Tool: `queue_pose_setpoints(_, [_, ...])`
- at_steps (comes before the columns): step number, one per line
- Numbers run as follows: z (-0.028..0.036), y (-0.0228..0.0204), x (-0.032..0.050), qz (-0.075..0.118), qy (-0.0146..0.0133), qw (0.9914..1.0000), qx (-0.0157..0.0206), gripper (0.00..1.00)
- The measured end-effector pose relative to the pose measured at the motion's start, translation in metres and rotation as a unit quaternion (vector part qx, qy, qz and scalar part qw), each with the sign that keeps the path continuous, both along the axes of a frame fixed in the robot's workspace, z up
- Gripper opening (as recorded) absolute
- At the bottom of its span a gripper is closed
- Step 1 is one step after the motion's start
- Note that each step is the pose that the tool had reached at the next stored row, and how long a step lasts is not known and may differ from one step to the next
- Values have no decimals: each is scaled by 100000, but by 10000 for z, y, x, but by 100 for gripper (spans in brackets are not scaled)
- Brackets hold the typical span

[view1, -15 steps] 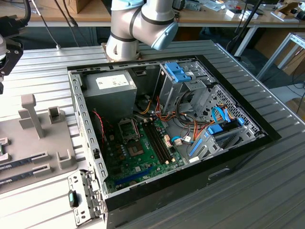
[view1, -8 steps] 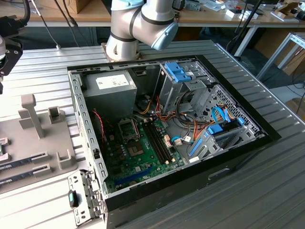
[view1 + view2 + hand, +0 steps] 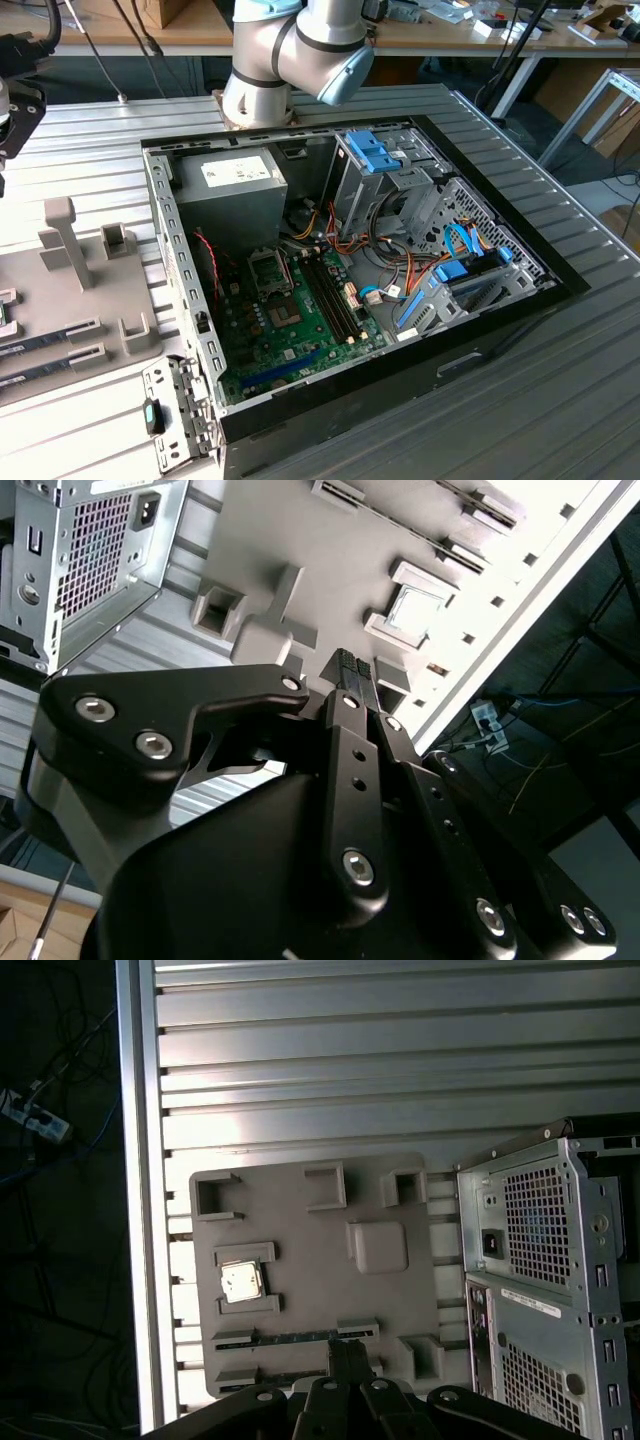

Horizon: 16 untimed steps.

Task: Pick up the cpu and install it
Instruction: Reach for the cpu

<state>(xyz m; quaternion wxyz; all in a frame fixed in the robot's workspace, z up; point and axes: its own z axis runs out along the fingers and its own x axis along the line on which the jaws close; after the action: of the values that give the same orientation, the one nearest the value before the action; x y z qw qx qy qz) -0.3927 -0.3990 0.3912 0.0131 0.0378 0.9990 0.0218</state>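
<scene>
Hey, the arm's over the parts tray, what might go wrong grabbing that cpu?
The cpu sits between raised walls on the grey tray; the shut gripper, hanging off to one side of it, may clip them. The socket lies low in the case beside loose cables, likely a tight descent.

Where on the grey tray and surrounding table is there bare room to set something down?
Free: the ribbed table past the empty holders of the tray, and the tray's flat between the cpu and the raised block. Crowded: the slotted edge nearest the gripper, and the narrow strip beside the computer case.
</scene>
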Motion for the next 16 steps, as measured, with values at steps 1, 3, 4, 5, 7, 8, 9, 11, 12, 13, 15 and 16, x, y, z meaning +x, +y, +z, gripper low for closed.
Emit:
queue_pose_setpoints(1, [0,0,-3,-4,2,100000,0,11])
queue_pose_setpoints(3, [-1,0,-4,-1,0,100000,1,11])
queue_pose_setpoints(4, [0,0,-5,-1,2,100000,-2,11])
queue_pose_setpoints(5, [0,0,-5,-2,4,100000,0,11])
queue_pose_setpoints(7, [-1,0,-6,-2,1,100000,2,11])
queue_pose_setpoints(8, [-1,0,-6,-2,1,100000,-1,11])
queue_pose_setpoints(9, [-1,0,-7,-2,1,100000,-1,11])
queue_pose_setpoints(11, [-1,0,-14,-7,6,100000,-1,11])
queue_pose_setpoints(12, [-2,0,-20,-9,-2,100000,3,11])
queue_pose_setpoints(13, [-2,0,-25,-5,0,100000,1,11])
queue_pose_setpoints(15, [-1,0,-37,-5,1,100000,1,11])
queue_pose_setpoints(16, [-1,0,-41,-1,3,100000,-1,11])
